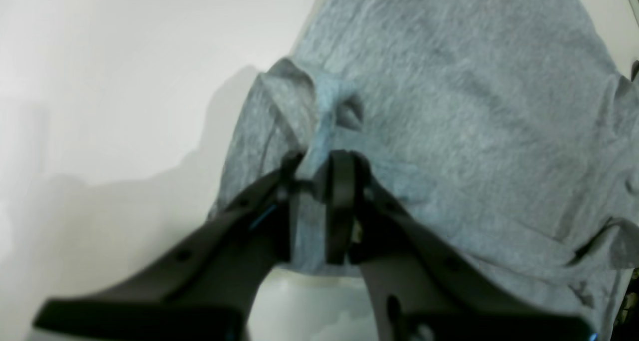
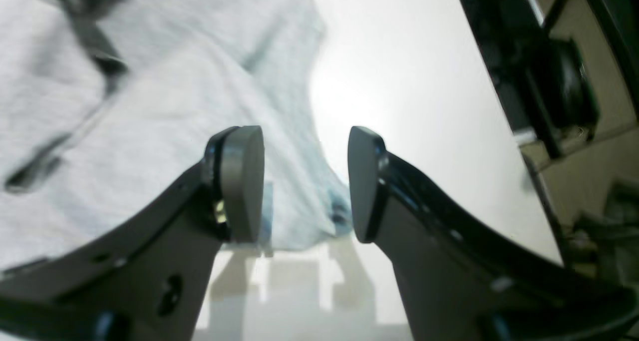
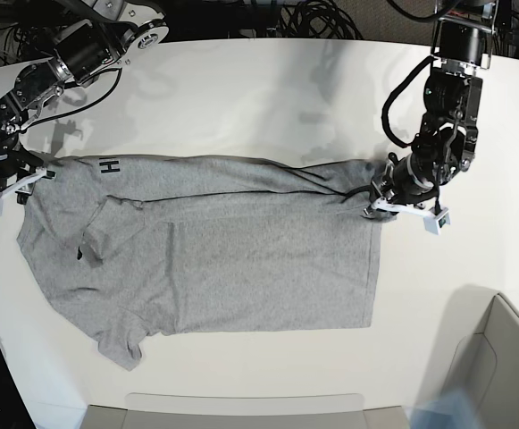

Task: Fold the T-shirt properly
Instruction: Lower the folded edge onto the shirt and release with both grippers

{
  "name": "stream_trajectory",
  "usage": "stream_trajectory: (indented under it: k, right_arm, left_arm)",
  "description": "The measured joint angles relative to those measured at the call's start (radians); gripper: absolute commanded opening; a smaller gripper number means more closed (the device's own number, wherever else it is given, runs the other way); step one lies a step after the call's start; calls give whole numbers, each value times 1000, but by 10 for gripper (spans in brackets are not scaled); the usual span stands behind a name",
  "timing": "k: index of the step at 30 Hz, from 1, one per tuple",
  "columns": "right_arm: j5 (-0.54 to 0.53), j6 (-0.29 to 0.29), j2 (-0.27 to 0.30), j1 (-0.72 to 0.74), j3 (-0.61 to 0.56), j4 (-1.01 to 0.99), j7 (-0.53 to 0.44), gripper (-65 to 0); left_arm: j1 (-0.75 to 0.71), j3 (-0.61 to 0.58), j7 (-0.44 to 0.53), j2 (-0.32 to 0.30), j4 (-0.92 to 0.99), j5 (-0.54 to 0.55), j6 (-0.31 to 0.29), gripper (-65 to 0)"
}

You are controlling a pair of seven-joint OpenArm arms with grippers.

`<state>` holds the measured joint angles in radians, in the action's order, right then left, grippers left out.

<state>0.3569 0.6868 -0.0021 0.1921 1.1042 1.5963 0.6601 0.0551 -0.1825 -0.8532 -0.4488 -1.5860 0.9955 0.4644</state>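
Note:
The heather-grey T-shirt (image 3: pixel 223 259) lies spread on the white table, its top edge folded over so that some black lettering (image 3: pixel 107 165) shows at the upper left. My left gripper (image 3: pixel 377 201) is at the shirt's upper right corner. In the left wrist view the gripper (image 1: pixel 312 176) is shut on a bunched fold of the grey cloth (image 1: pixel 449 106). My right gripper (image 3: pixel 22 181) is at the shirt's upper left end. In the right wrist view it (image 2: pixel 305 181) is open, with a corner of the shirt (image 2: pixel 299 206) lying between its fingers, not pinched.
A light bin (image 3: pixel 509 357) stands at the front right and a flat tray edge (image 3: pixel 241 411) at the front. Cables (image 3: pixel 322 18) lie beyond the table's far edge. In the right wrist view the table edge (image 2: pixel 504 131) and dark equipment (image 2: pixel 549 81) are on the right.

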Motion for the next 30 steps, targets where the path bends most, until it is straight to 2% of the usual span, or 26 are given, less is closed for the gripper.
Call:
stream_trajectory:
  k: [6,10,13,19,24,30]
  right_arm:
    - [-63,0,87,-35,10,-180,-3,-376]
    - [-71,0,113,-42,10,-244,0,-377]
    - [-71,0,121,-39,8,-289,-22,-377]
    - [-72,0,146,-30,6,-447,-211,-377]
    - [-63,-1,154,-18,9,-489,-247,-377]
    - [-63,-2,154,-24,7,-485,-254,-377]
  left_arm:
    - [-16,0,-6,0,0,0,0,-540]
    - [-11,0,-3,0,0,1,0,-540]
    - [-23,1,-3,0,-1,1,0,-540]
    - [-32,1,-2,0,-1,0,0,-539]
    - [-92,8,0,0,-78,1,3,-533]
    - [-101,42,51,0,-145,8,0,-468]
